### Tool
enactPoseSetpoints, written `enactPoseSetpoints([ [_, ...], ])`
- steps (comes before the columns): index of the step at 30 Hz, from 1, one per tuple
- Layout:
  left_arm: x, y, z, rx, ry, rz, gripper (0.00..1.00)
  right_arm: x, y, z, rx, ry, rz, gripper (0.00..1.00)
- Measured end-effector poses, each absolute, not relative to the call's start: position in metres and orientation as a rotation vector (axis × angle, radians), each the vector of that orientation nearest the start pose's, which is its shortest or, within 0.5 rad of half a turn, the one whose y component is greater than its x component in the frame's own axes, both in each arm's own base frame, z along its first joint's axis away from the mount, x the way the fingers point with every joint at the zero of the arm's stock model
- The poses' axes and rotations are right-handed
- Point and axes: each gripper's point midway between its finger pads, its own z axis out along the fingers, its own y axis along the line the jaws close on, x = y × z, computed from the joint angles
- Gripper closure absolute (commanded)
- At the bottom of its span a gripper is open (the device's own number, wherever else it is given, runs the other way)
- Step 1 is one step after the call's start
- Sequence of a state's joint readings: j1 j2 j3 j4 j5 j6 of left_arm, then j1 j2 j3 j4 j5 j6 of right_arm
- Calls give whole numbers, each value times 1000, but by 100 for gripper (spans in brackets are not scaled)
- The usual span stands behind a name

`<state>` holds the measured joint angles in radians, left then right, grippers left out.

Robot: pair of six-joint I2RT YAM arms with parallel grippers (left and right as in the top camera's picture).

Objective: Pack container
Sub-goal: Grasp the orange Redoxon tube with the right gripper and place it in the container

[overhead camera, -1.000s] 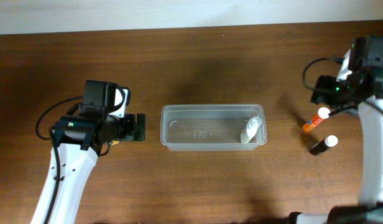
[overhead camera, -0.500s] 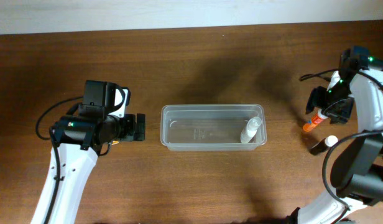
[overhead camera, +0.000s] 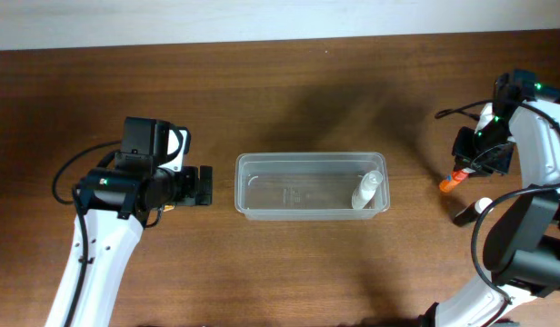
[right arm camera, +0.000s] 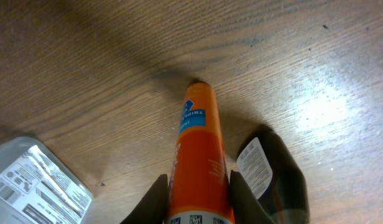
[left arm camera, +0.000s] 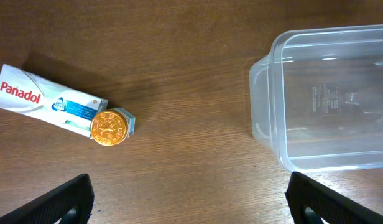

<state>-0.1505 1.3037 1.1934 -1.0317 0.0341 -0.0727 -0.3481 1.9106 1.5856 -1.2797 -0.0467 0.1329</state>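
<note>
1. Right gripper (right arm camera: 198,200) pinches an orange tube (right arm camera: 196,146) standing on the table (overhead camera: 280,91) at the far right. A finger sits tight against each side of the tube, and a dark tube (overhead camera: 471,212) stands just beside it.
2. Left gripper (left arm camera: 188,205) hovers with its fingers spread wide and nothing between them, near the container's left end.
3. At mid-table stands the container (overhead camera: 262,186), a clear tub. It holds one white bottle (overhead camera: 366,191) at its right end and is otherwise unfilled.
4. Off to the left lie a Panadol box (left arm camera: 48,102) and a gold-capped item (left arm camera: 109,127), the two touching.
5. Judging by its thin, see-through walls, the tub is probably light, somewhat flexible and slick. A nudge could slide it across the wood.
6. Its lipped rim at a short end wall looks the surest hold, since the broad sides may bow when squeezed.
</note>
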Motion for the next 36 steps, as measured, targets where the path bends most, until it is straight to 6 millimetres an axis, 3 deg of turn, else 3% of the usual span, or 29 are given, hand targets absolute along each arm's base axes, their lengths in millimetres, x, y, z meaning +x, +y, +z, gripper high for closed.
enactPoseSetpoints([
  [6, 298, -51, 177, 116, 2714, -112, 1, 331, -109, 102, 749, 3067, 97, 83],
  [11, 298, -51, 177, 116, 2714, -112, 0, 324, -92, 152, 647, 2972, 118, 83],
  [17, 299, -51, 177, 116, 2713, -112, 1, 308, -28, 229, 323, 2807, 143, 83],
  [20, 299, -51, 177, 116, 2713, -112, 1, 298, 8, 247, 158, 2769, 179, 82],
  [24, 299, -51, 177, 116, 2713, -112, 1, 295, 42, 247, 19, 2781, 213, 83],
  [27, 299, -51, 177, 116, 2714, -112, 0, 297, 57, 238, -24, 2813, 226, 82],
  [36, 299, -51, 177, 116, 2714, -112, 1, 314, 67, 195, -34, 2957, 215, 82],
])
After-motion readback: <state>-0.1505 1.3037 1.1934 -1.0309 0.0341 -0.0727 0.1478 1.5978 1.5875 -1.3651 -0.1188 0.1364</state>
